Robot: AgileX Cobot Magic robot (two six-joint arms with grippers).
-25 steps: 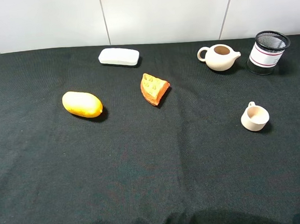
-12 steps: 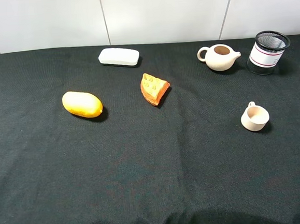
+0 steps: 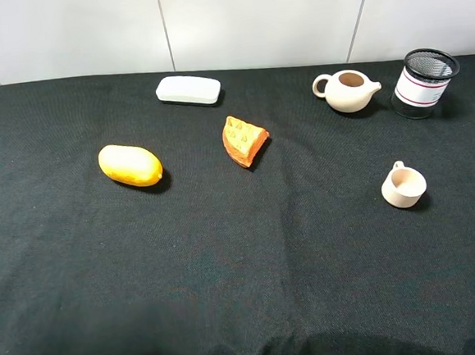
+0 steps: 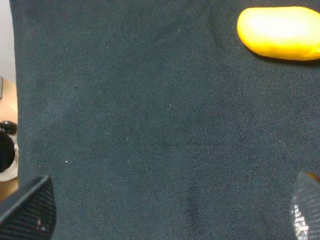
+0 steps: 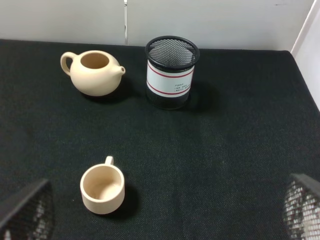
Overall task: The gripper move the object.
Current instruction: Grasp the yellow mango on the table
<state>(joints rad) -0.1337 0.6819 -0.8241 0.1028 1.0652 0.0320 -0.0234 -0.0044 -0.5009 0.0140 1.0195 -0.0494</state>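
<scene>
The glossy yellow-orange mango lies on the black cloth at the left of the table. It also shows in the left wrist view, far ahead of the fingers. My left gripper is open and empty, with only its two black fingertips showing, above bare cloth. My right gripper is open and empty above the cloth near the small cup. In the exterior view only small bits of the arms show at the bottom corners.
A ridged orange wedge lies mid-table. A white case lies at the back. A beige teapot, a mesh pen holder and a small beige cup stand on the right. The table's left edge shows in the left wrist view.
No object has moved. The shadow along the front edge of the cloth has shifted slightly, and the grey bit at the bottom left corner looks the same.
</scene>
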